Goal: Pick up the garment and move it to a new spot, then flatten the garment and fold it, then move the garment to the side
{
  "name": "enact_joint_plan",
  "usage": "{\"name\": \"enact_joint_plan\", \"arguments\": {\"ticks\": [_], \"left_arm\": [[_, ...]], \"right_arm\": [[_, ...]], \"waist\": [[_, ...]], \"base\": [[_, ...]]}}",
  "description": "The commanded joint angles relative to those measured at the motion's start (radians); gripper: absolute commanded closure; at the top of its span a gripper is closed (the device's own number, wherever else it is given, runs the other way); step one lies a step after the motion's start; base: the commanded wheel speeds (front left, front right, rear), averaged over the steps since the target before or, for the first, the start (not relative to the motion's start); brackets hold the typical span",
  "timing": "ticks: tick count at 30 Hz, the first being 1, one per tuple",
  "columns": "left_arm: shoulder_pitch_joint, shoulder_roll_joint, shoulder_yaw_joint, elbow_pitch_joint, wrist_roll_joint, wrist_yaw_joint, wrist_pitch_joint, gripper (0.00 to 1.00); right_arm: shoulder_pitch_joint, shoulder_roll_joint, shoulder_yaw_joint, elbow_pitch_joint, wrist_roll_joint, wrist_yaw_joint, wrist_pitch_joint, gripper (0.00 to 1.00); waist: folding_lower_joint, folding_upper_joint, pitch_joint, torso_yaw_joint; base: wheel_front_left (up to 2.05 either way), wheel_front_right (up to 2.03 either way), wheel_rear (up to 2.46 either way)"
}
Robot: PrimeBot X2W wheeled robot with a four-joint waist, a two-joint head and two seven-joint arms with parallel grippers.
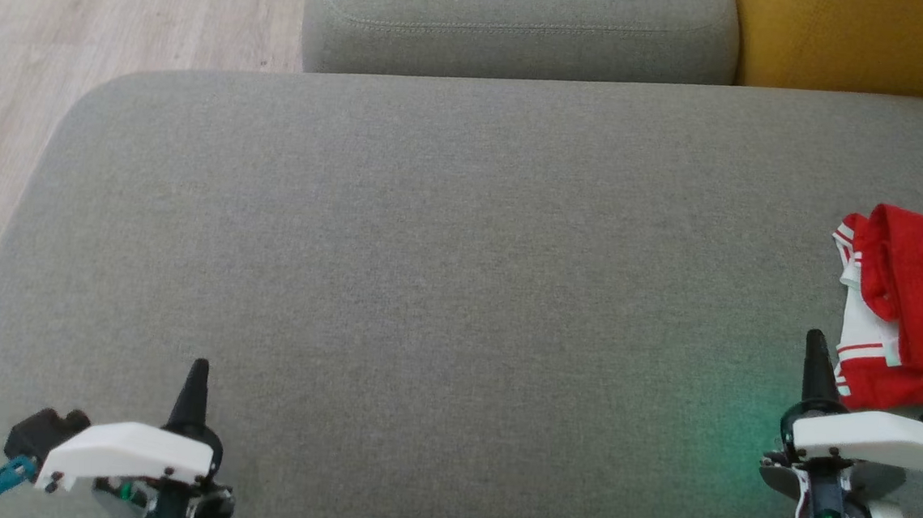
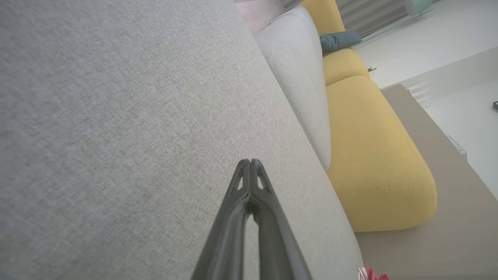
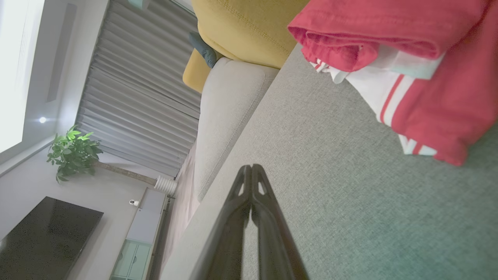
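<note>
Grey woven fabric covers a broad sofa seat (image 1: pixel 446 250), seen from above, with pale wood floor (image 1: pixel 122 8) past its left edge.

At the lower left the left hand (image 1: pixel 197 372) points up the picture, its two dark fingers pressed together on nothing. The cloth ahead of it and to either side is bare.

Beyond the seat lies a grey back cushion (image 1: pixel 518 27), and to its right a yellow cushion (image 1: pixel 858 43).

At the lower right the right hand (image 1: pixel 815 342) also has its fingers together and empty. The garment (image 1: pixel 921 307), red with white striped trim, lies just ahead of this hand and to its right, near but not touching the fingertips, and far off to the right of the left hand. It sits in a loose bundle, red layers rolled over white ones, and the picture's right edge cuts it off.

The garment looks light, soft and limp, likely to sag and unroll when lifted. The thick red roll on top, or the striped white edge nearest the right hand, seems the likeliest place to pinch it. Taking several layers at once should keep it from slipping out.
</note>
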Motion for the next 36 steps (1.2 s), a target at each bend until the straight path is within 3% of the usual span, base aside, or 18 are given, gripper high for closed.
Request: {"name": "enact_joint_plan", "arguments": {"ticks": [1, 36], "left_arm": [[-0.062, 0.006, 0.038, -0.043, -0.034, -0.012, 0.010, 1.00], [-0.087, 0.008, 0.131, -0.094, -0.432, -0.093, 0.111, 1.00]], "right_arm": [[-0.013, -0.005, 0.007, -0.047, 0.039, 0.004, 0.008, 1.00], [0.029, -0.005, -0.029, -0.179, 0.465, 0.006, 0.109, 1.00]], "waist": [[0.0000, 0.0000, 0.000, 0.000], [0.0000, 0.0000, -0.005, -0.008]], "base": [[0.00, 0.00, 0.00], [0.00, 0.00, 0.00]]}}
